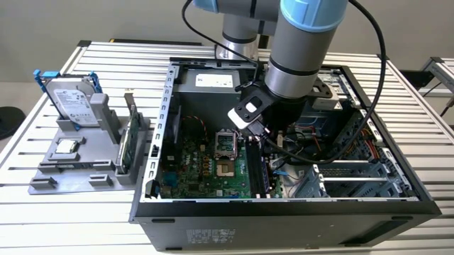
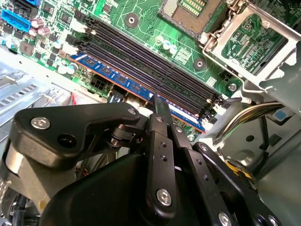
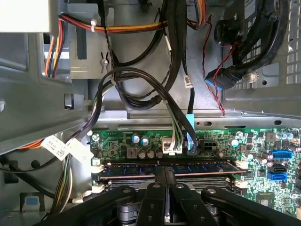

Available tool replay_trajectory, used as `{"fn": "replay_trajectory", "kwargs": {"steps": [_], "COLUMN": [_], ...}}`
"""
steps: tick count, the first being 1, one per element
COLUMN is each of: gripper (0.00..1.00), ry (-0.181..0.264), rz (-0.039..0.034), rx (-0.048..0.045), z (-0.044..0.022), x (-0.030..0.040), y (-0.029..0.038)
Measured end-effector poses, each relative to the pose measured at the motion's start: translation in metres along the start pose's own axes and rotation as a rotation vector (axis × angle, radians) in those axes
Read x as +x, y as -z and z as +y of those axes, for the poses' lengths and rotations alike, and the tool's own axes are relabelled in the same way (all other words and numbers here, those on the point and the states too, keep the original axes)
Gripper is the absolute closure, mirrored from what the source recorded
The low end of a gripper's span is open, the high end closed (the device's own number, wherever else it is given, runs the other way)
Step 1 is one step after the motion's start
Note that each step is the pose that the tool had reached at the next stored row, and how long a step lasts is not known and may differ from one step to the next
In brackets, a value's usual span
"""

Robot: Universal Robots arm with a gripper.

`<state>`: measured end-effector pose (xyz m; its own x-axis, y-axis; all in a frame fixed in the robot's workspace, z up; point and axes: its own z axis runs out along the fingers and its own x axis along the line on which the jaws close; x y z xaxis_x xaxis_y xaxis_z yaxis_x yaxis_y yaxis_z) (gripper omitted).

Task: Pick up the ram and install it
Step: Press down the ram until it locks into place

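Gripper: in both wrist views the gripper (image 3: 168, 172) (image 2: 162, 101) sits low over the memory slots, fingers (image 3: 159, 188) drawn almost together with a thin gap and nothing between them.
Ram: the ram (image 3: 197, 168) (image 2: 117, 77) stands in the outermost slot, tips at its top edge; actual contact is hard to judge.
Ram labels: bluish stickers, print unreadable.
Hidden: the fingers cover the ram's middle.
Other slots: dark empty slots (image 2: 141, 61) lie beside it.
Cables: a bundle (image 3: 141, 94) with white tags (image 3: 61, 148), text too small.
Socket: open processor socket (image 1: 225, 142).
Case: open computer case (image 1: 284, 212), arm (image 1: 301, 53) reaching in.
Tray: hard drive (image 1: 71, 101) with a label, green card (image 1: 126, 141).
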<state>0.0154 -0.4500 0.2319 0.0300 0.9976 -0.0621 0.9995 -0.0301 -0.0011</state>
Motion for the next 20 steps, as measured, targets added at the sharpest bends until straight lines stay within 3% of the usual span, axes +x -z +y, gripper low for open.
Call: {"fn": "replay_trajectory", "kwargs": {"steps": [20], "gripper": [1.00], "ry": [0.000], "rz": [-0.0007], "rx": [0.0002], "z": [0.0000], "x": [0.0005], "y": [-0.0092]}}
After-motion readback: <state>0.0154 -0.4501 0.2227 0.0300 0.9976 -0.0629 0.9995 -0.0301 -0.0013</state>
